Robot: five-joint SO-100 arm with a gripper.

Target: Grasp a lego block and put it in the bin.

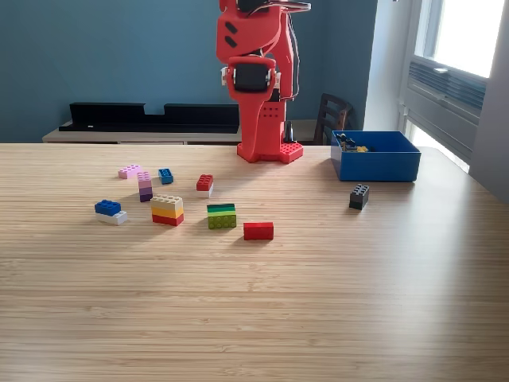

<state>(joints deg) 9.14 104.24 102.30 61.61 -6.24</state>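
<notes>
Wood-grain counter (254, 318) fills your view, teal wall behind it. Landmark is the bin (375, 156), blue, open-topped, sitting far on the exterior view's right.

Nearest you: red block (258, 231), well to the bin's left and closer to the camera. Just left of it, a green stack (222, 216), dark green on lime. Further left, a tan-yellow-red stack (167, 210), then a blue-on-white block (110, 212), the farthest of this row from the bin.

Black block (359, 196) sits near the bin, just in front of it, apart from it.

Next row back: red-on-white block (205, 185), a pink-purple stack (145, 186), a small blue block (165, 176), a flat pink block (129, 171), all well left of the bin.

Inside the bin you can see small pieces, yellow and dark; too small to tell more.

Red arm (256, 79) stands on its base left of the bin, folded upright. You cannot tell if its hand is released or clenched. Dark chair (332, 118) behind, between arm and bin. Long black low shelf (151, 115) runs along the wall.
</notes>
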